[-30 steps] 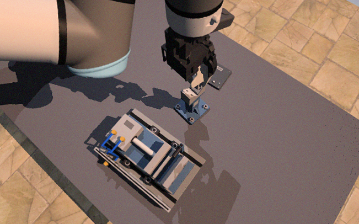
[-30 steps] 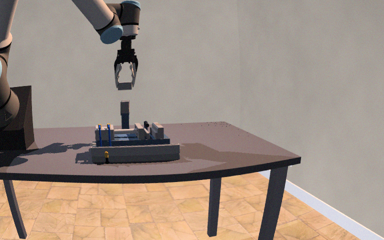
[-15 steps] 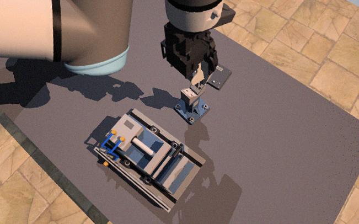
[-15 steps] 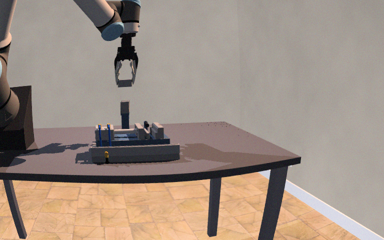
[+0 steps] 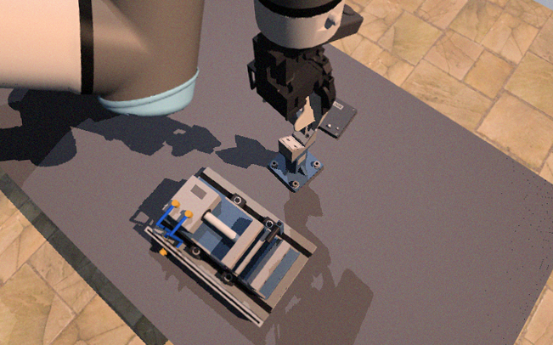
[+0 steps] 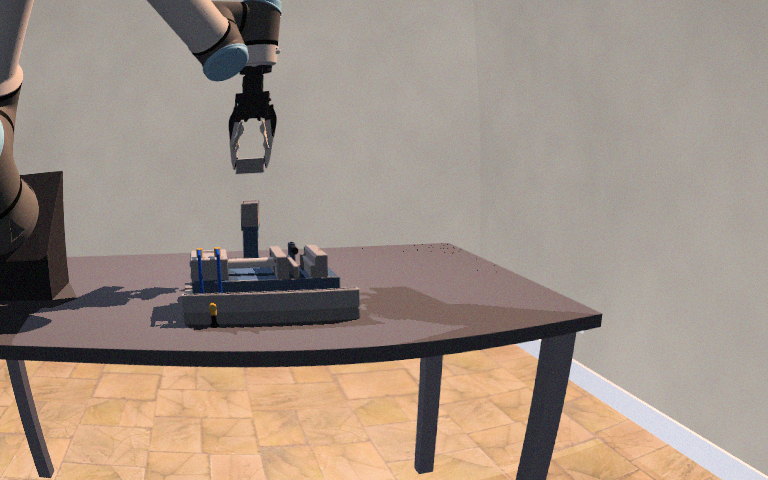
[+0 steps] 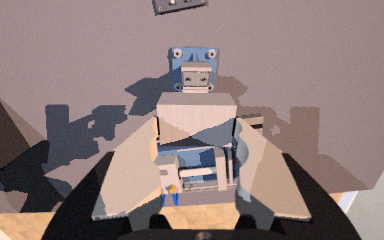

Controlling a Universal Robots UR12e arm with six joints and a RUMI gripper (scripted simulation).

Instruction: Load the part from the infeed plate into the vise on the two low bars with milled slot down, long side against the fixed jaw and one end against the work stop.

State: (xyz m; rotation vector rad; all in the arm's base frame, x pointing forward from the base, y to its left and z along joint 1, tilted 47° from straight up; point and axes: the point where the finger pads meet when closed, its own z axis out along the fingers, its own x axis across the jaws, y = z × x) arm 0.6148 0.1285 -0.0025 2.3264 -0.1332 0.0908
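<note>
The gripper point(image 6: 250, 148) jaws squeeze the part point(image 6: 249, 165) high above the V-block point(image 6: 249, 215). A weak hold could drop it.

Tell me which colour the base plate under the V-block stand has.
Blue, with dark bolts at its corners: the V-block's square base plate shows best in the top view.

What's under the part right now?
The part hangs in the shut gripper, clear above the V-block, with open air between them. In the wrist view the vise shows below it. Its underside, and so the slot, can't be seen.
</note>
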